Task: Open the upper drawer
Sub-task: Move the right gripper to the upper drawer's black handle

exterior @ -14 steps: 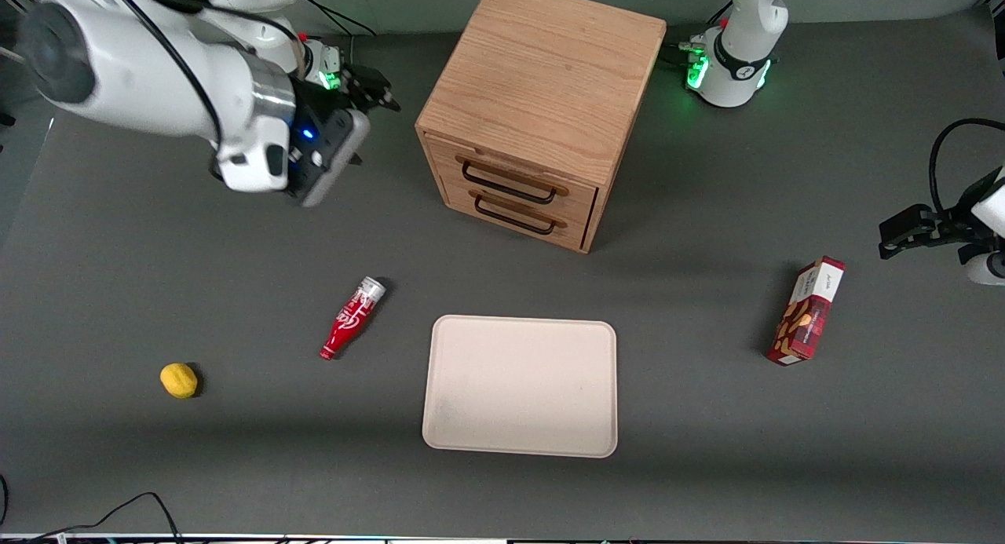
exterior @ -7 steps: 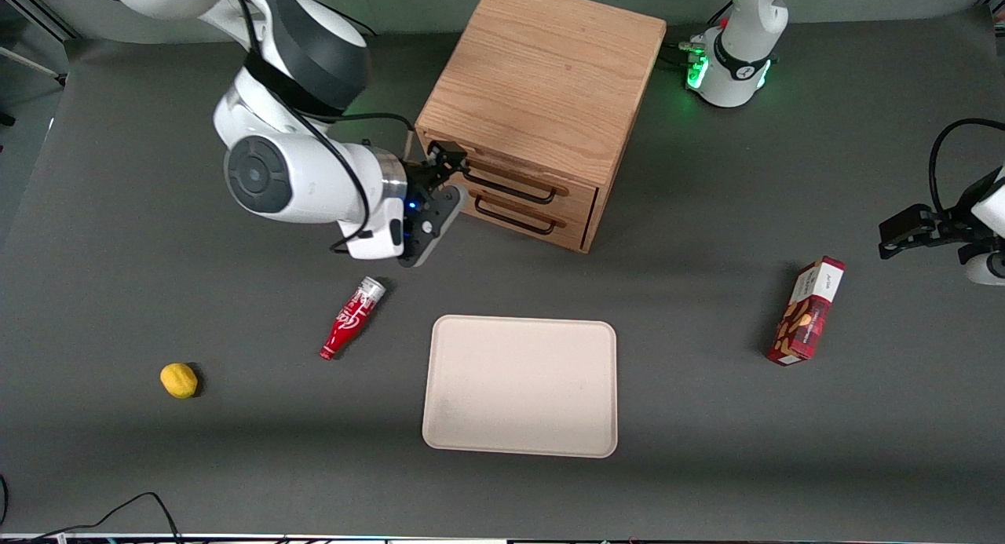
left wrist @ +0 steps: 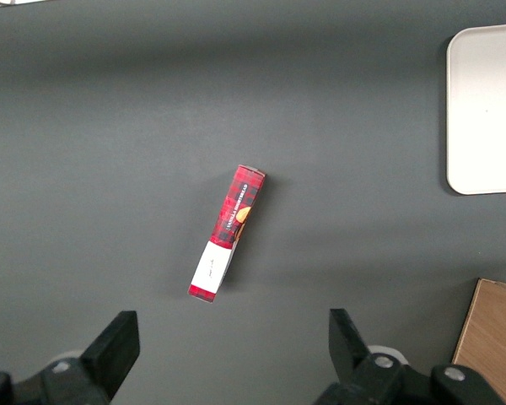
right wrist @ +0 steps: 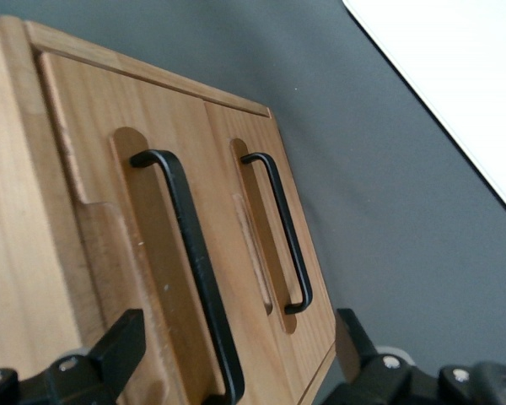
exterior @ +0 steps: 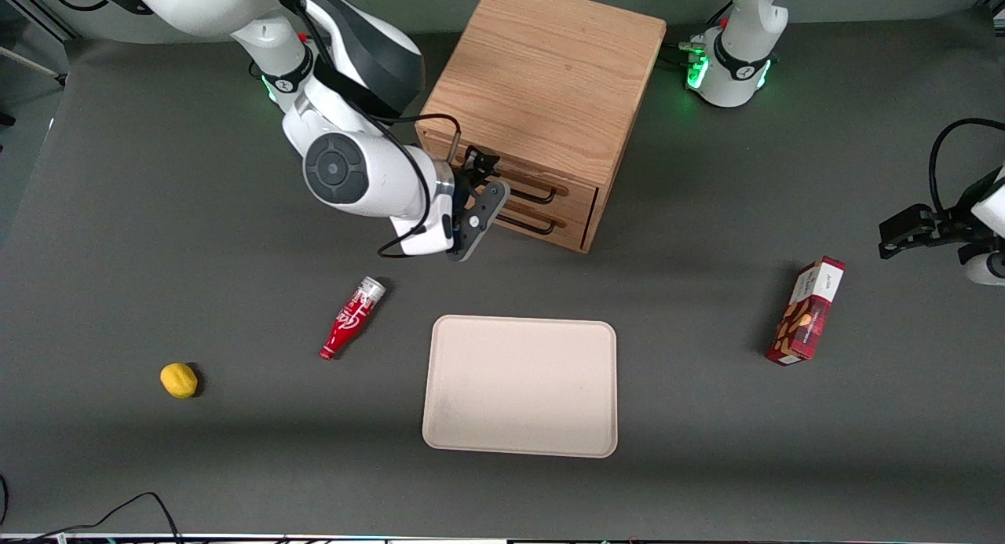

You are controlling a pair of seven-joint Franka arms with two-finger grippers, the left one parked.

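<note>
The small boxy light-oak cabinet (exterior: 542, 104) stands on the dark grey worktop (exterior: 157, 214) with its front turned toward the front camera and slightly toward the working arm's end. The upper drawer (exterior: 522, 175) is shut flush, and its thin black wire handle (right wrist: 194, 270) runs lengthwise along the drawer face. The right arm's claw (exterior: 480, 184) hovers just in front of that handle, fingers (right wrist: 110, 354) spread wide, gripping nothing. Two drawers, two handles: the lower drawer (exterior: 542, 214) sits directly beneath. Nearer the camera lie one cream rectangular tray (exterior: 520, 385), one red bottle (exterior: 351, 319), one yellow lemon (exterior: 179, 380) and one red carton (exterior: 807, 312).
</note>
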